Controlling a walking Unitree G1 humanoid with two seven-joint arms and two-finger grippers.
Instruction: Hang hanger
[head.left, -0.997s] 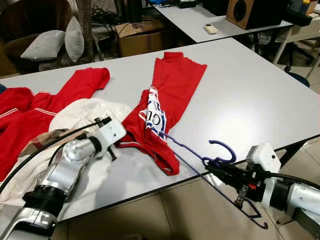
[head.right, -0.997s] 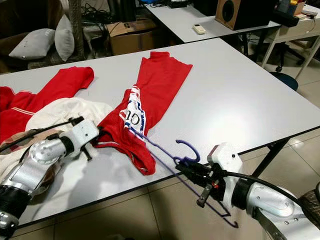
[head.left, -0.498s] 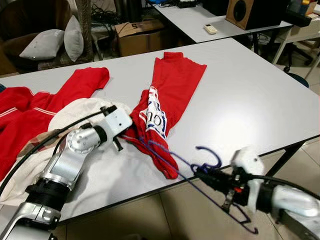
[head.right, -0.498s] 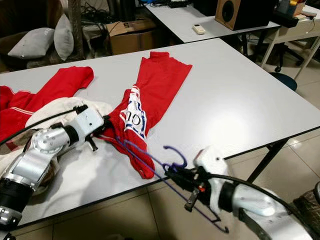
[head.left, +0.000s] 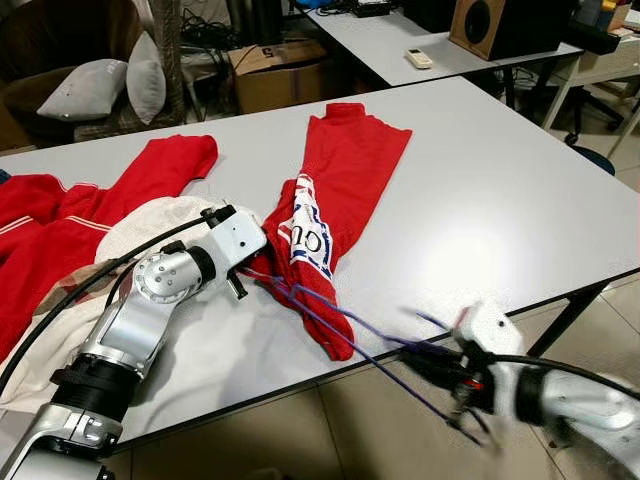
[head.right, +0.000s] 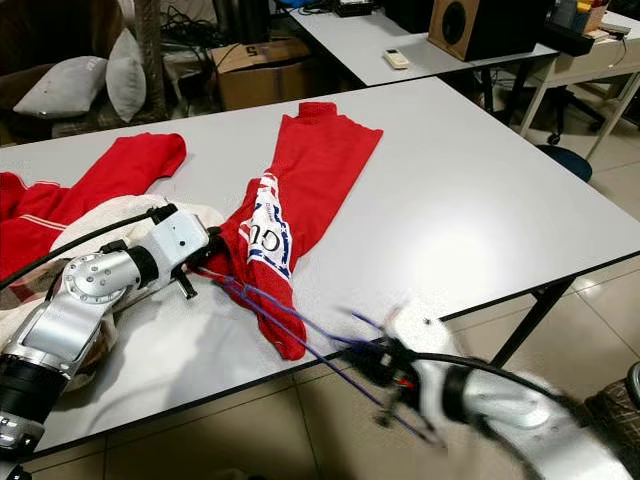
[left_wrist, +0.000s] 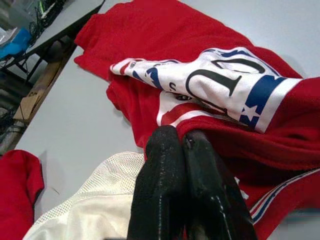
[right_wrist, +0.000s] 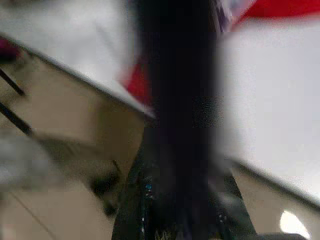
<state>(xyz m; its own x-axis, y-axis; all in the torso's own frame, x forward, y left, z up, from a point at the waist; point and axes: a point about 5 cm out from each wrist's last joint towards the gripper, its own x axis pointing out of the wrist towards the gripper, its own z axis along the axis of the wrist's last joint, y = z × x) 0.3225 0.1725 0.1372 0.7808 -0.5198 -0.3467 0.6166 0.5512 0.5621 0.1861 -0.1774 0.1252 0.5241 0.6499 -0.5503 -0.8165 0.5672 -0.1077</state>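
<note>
The purple hanger (head.left: 345, 325) is partly over the folded red shirt (head.left: 335, 200) that lies across the middle of the desk (head.left: 500, 200), and its free end sticks out past the desk's near edge, where the right gripper (head.left: 440, 362) is clenched on it, though that whole arm is smeared with motion and the hook can hardly be made out. The left gripper (left_wrist: 182, 150) sits pressed tight together at the shirt's lower hem, nipping the red cloth beside the cream mesh garment (head.left: 160, 225) near the left end of the desk. What worries me is the tug-of-war. If the right arm drags the thin wire outward while the left pins the hem, the hanger could slide clean off the shirt rather than seat in the shoulders, or snag in the fold and twist. The wire looks springy and slick, so it may swivel in that grip. And with so much of the shirt close to the near edge, a hard pull could haul it off the desk onto the floor.
</note>
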